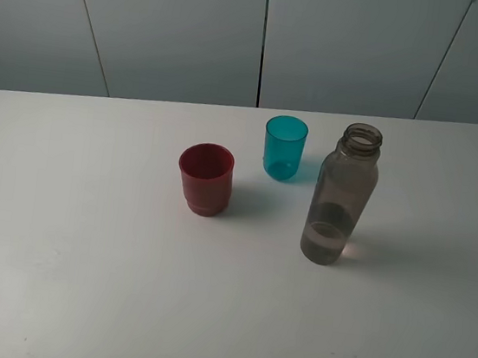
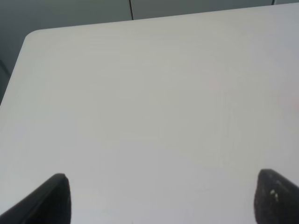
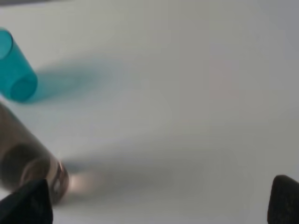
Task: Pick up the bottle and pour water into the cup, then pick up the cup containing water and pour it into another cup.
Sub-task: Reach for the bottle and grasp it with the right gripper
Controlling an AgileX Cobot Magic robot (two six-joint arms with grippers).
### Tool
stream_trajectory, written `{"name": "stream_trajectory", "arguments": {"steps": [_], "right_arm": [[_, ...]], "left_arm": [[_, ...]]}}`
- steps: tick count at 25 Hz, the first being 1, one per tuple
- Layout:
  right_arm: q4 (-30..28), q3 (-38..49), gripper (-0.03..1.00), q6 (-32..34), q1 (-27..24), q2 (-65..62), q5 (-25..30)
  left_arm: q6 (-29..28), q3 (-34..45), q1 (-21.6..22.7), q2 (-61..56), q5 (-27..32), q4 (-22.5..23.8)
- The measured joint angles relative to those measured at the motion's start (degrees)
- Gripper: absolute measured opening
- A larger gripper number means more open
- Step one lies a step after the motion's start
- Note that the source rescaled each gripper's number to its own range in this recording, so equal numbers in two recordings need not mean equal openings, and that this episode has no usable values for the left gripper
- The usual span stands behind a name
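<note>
- Fingertips of the right gripper (image 3: 154, 205) sit closest to its wrist camera. They are spread wide with only bare table (image 1: 78, 281) between them, so the jaws are open and hold nothing.
- Left gripper (image 2: 163, 198) is likewise parted wide over bare white tabletop. None of the task's things shows in its wrist view.
- Neither arm appears in the exterior high view.
- Well below one right fingertip stands the bottle (image 3: 23, 154). Its base only looks close to that finger in the wrist view, and is off to one side, not inside the gap. The jaws would probably need to shift sideways to straddle it.
- In the high view the bottle (image 1: 341, 200) stands upright, right of the table's centre. Its cap is off and a little water sits in its lower part.
- Handling, as a judgement:
  - It is thin smooth plastic, so likely light, a bit slippery, and apt to flex if squeezed hard.
  - Being tall and slim, it could topple from a sideways nudge.
  - Mid-body, above the waterline and below the shoulder, looks the best place to hold it.
  - With the neck open, any early tilt risks a spill.
- At about 9 o'clock from the bottle stands the red cup (image 1: 205, 179), upright and well apart from it.
- Farthest back, at roughly 11 o'clock from the bottle's base, is the teal cup (image 1: 285, 148), upright and near the bottle but clear of it. It also shows beyond the bottle in the right wrist view (image 3: 16, 67).
</note>
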Motion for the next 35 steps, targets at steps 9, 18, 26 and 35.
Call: {"name": "stream_trajectory", "arguments": {"steps": [9,18,26,35], "right_arm": [[1.93,2.82,1.00,1.36,11.76,12.97,-29.02],[2.19,14.59,1.00,1.35,24.50,19.98,-53.72],[1.79,18.77,1.00,-1.52,31.41,12.47,-51.96],[1.79,29.58,1.00,2.73,37.64,12.47,-58.67]], "left_arm": [[0.00,0.00,0.00,0.00,0.00,0.00],[0.00,0.00,0.00,0.00,0.00,0.00],[0.00,0.00,0.00,0.00,0.00,0.00],[0.00,0.00,0.00,0.00,0.00,0.00]]}}
